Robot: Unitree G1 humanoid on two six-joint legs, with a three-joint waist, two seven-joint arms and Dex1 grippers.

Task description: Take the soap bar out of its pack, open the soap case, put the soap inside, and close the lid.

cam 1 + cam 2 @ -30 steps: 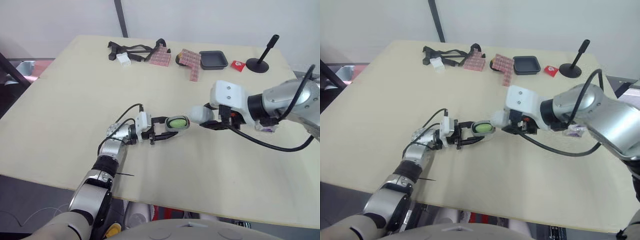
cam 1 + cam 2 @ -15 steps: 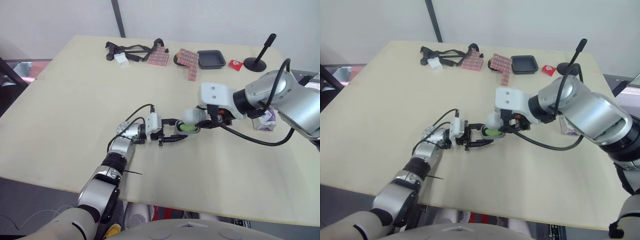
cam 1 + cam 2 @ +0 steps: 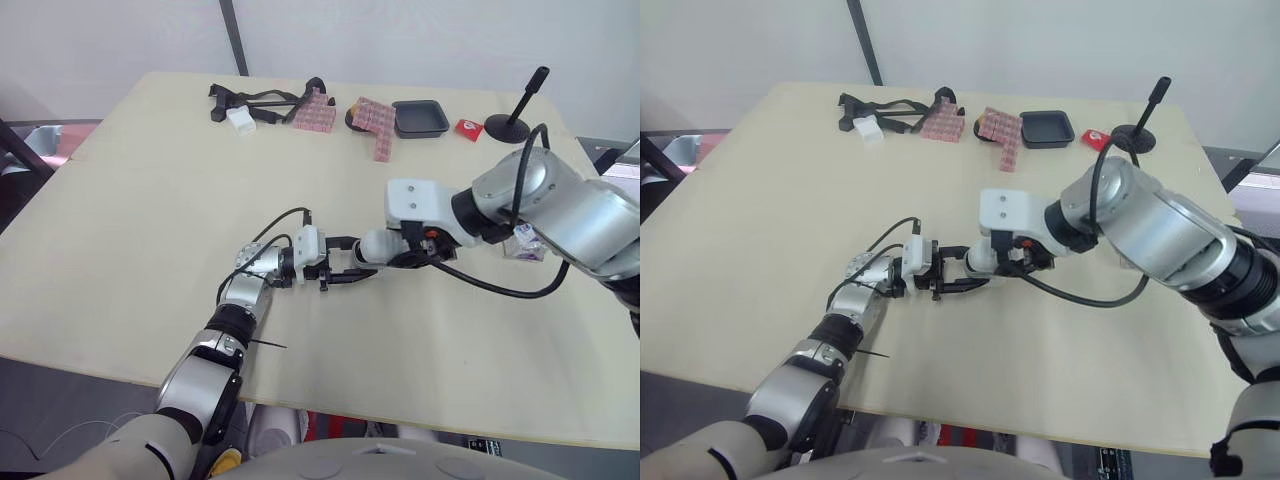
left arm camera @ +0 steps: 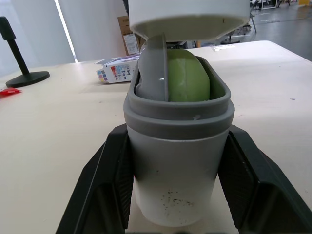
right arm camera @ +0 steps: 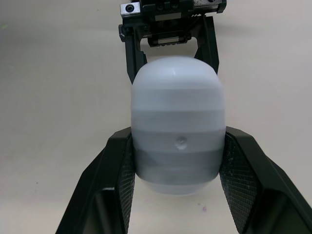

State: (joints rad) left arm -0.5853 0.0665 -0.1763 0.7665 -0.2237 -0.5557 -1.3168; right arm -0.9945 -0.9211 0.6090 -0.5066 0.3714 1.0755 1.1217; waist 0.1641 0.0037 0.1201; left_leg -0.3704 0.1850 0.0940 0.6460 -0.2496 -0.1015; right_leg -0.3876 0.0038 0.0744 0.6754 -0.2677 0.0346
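My left gripper (image 3: pixel 347 272) is shut on the grey soap case base (image 4: pixel 178 161), low over the middle of the table. The green soap bar (image 4: pixel 187 78) sits inside the base. My right gripper (image 3: pixel 402 256) is shut on the white rounded lid (image 3: pixel 377 245) and holds it just above the open base, with a gap between them. In the right wrist view the lid (image 5: pixel 178 126) sits between the black fingers (image 5: pixel 117 161), with the left gripper (image 5: pixel 170 44) beyond it. The opened soap pack (image 3: pixel 527 243) lies at the right of the table.
Along the far edge lie a black strap (image 3: pixel 255 100), pink block stacks (image 3: pixel 318 112) (image 3: pixel 378 122), a black tray (image 3: pixel 420 117), a small red item (image 3: pixel 468 128) and a black stand (image 3: pixel 513 122). The near table edge runs just behind my left forearm.
My right gripper has carried the lid leftward and down towards the case in my left gripper. The green soap, exposed a second ago, is now covered in the head views.
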